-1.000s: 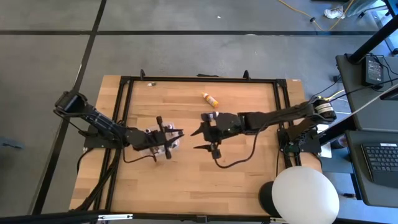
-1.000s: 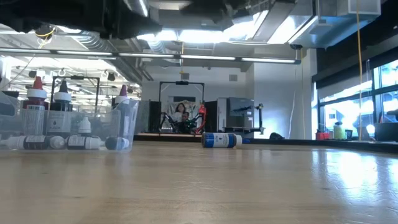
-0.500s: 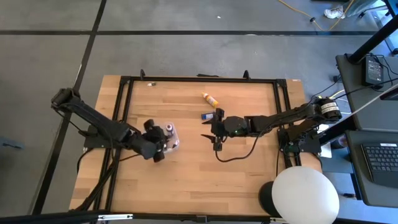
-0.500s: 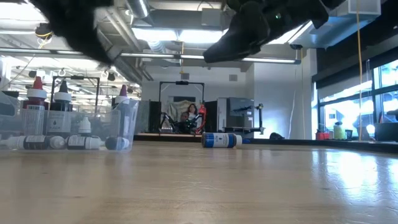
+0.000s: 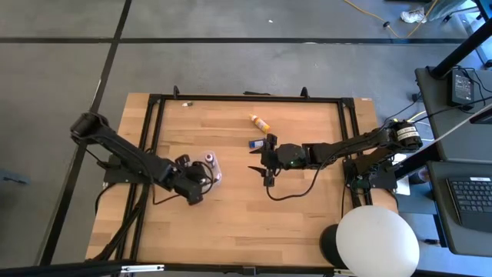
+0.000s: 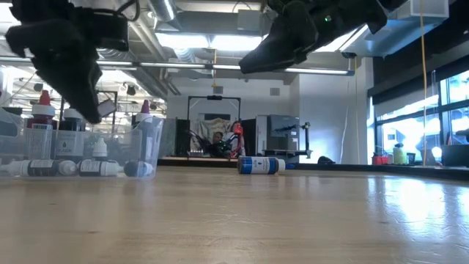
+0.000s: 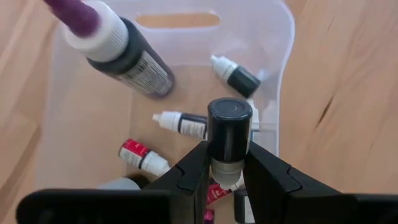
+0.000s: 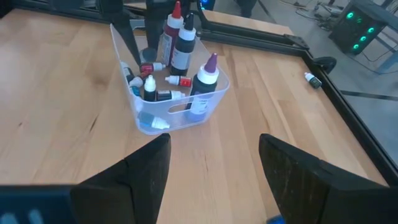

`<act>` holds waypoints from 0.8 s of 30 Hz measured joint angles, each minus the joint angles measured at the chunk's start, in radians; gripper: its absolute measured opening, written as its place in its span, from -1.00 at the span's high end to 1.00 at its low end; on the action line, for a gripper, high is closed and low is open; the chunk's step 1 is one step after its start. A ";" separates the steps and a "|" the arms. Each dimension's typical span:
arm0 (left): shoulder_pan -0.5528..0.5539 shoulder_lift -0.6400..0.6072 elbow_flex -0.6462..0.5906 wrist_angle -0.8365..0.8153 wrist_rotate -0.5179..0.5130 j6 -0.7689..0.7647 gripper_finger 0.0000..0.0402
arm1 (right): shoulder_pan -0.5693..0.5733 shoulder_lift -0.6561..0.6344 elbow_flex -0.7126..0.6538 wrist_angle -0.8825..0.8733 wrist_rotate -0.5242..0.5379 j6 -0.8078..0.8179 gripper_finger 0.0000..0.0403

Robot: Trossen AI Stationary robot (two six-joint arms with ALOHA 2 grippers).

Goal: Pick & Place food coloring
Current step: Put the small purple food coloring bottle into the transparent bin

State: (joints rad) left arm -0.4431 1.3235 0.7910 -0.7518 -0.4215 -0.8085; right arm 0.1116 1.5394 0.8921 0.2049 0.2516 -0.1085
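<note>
A clear tray (image 5: 215, 171) on the wooden table holds several food coloring bottles: a big dark one with a purple cap (image 7: 118, 46) and tiny white-capped droppers (image 7: 180, 122). My left gripper (image 7: 227, 155) hangs over this tray, shut on a small dark white-capped bottle (image 7: 229, 124). My right gripper (image 5: 264, 163) is open above bare table to the right of the tray, its fingers (image 8: 146, 171) spread wide. A blue bottle (image 5: 256, 142) and an orange-yellow bottle (image 5: 259, 121) lie on their sides beyond it. My left gripper pinches the white-capped bottle between its two fingers (image 7: 193, 168), on the pale cap end just below the dark body. The fingers come from above, pointing down into the tray. The bottle is upside down with its cap down. The fingers hide its lower end.
The table's black frame (image 5: 154, 123) runs along the edges. A white round lamp head (image 5: 377, 238) sits at the near right corner. Bare wood (image 5: 231, 223) lies near and left of the tray. People sit in the room beyond the table (image 6: 216, 139).
My left gripper has tipped downward and come down over the tray. My right gripper has drawn back toward the table's right and turned, then stayed still.
</note>
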 joint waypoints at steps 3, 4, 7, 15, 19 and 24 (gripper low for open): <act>0.000 0.022 0.000 0.000 0.022 0.000 0.57 | 0.000 0.000 0.000 0.000 -0.001 0.000 -0.23; 0.000 0.026 0.000 0.000 0.025 0.000 0.57 | 0.000 0.000 0.000 0.000 -0.001 0.000 -0.23; 0.000 0.033 0.000 0.000 0.025 0.000 0.57 | 0.000 0.000 0.000 -0.001 -0.001 0.000 -0.23; 0.000 0.034 -0.001 -0.005 0.001 0.015 0.57 | 0.000 0.000 0.000 -0.005 -0.001 0.001 -0.23; 0.000 0.034 -0.001 -0.008 -0.049 0.007 0.57 | 0.000 0.000 0.000 -0.006 -0.001 0.002 -0.23; 0.000 0.034 -0.001 -0.008 -0.109 -0.050 0.57 | 0.000 0.001 0.000 -0.006 -0.001 0.002 -0.23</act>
State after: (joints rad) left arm -0.4431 1.3575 0.7902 -0.7601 -0.5308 -0.8584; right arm 0.1116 1.5402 0.8921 0.1989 0.2508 -0.1062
